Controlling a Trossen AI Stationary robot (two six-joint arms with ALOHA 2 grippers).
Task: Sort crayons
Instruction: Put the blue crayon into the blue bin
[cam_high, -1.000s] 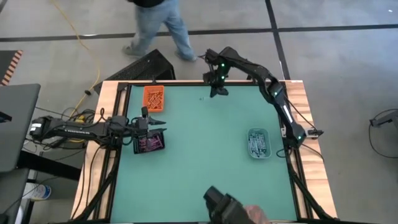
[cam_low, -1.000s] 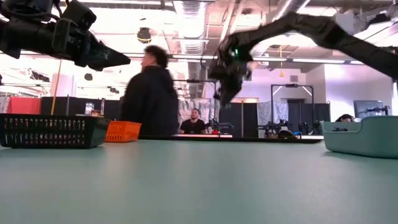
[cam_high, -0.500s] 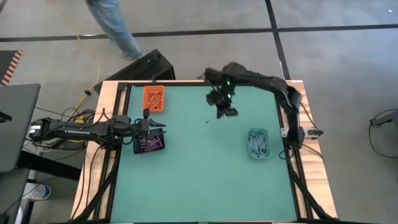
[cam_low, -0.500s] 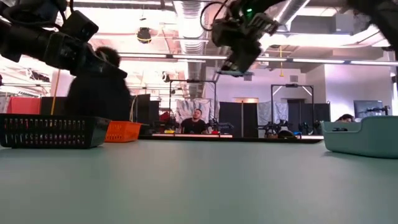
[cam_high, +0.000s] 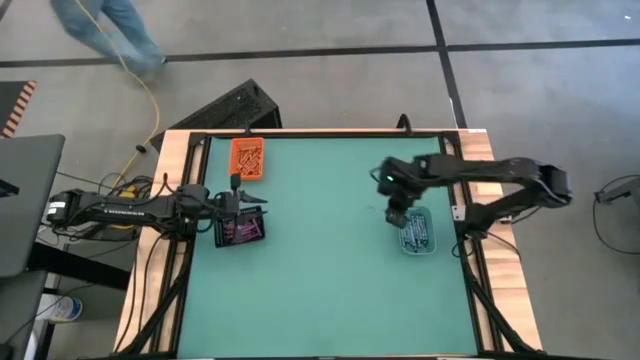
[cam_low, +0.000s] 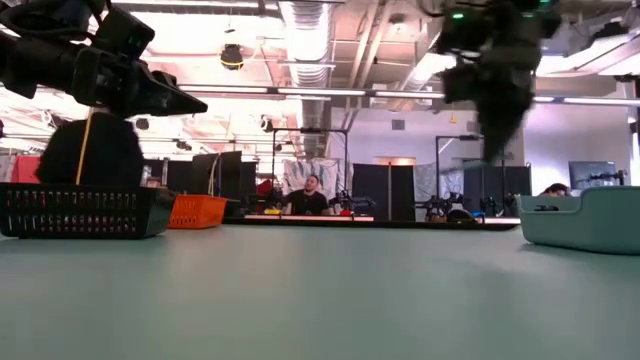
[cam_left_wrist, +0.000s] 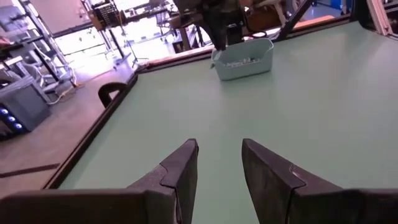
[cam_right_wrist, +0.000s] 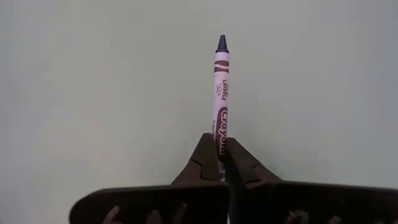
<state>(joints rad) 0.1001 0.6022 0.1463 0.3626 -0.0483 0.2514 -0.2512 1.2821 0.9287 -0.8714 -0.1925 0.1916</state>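
Observation:
My right gripper (cam_high: 397, 214) hangs above the table beside the far left corner of the pale blue-green tray (cam_high: 415, 231), which holds bluish crayons. It is shut on one crayon (cam_right_wrist: 221, 87) with a pale pink-violet wrapper and a dark purple tip. My left gripper (cam_high: 250, 201) stands open over the black tray (cam_high: 240, 231) of purple-pink crayons, with nothing between its fingers (cam_left_wrist: 219, 155). An orange tray (cam_high: 248, 158) of orange crayons rests at the far left. My right gripper pinches the crayon's blunt rear end (cam_right_wrist: 220, 138) between its two fingers. The crayon runs on in line with the fingers, with its dark tip (cam_right_wrist: 221, 43) pointing away from them. It is lifted clear of the green table.
The green table top (cam_high: 320, 270) lies bare between the trays. In the low view the black tray (cam_low: 85, 210) and orange tray (cam_low: 195, 211) stand at the left and the blue-green tray (cam_low: 585, 220) at the right. People sit in the room beyond.
My right gripper has swung from the table's far edge toward the near and right side, to the blue-green tray, rolling its wrist on the way and staying shut. A person beyond the far edge has walked off toward the left.

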